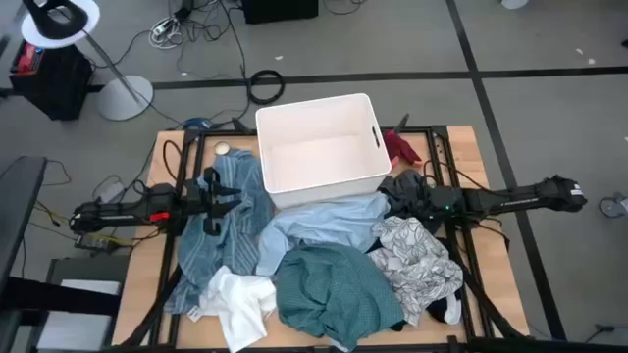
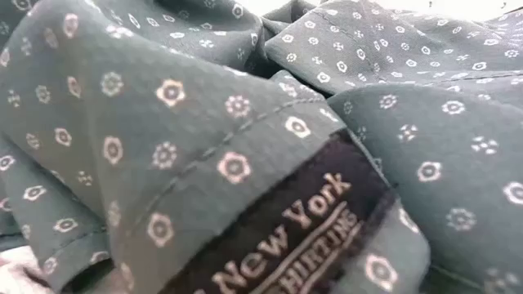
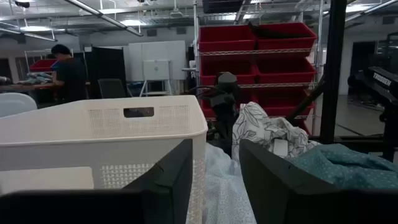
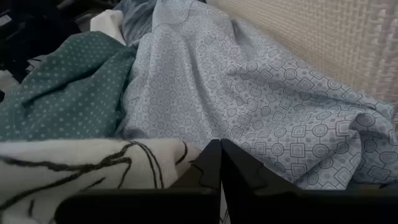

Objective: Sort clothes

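- White rectangular plastic bin at table's 12 o'clock, nothing visible inside.
- Clothes heaped from centre to 6 o'clock: teal dotted shirt, light blue patterned shirt, white leaf-print garment, denim-blue piece, plain white cloth.
- Left gripper at 9 o'clock over the denim, jaws part open, holding nothing.
- Right gripper at 3 o'clock, jaws pressed together, empty, beside black garment.

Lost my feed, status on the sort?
Left claw open over denim-blue garment. Right claw shut, empty, beside leaf-print garment. Clothes piled before bin; bin empty.
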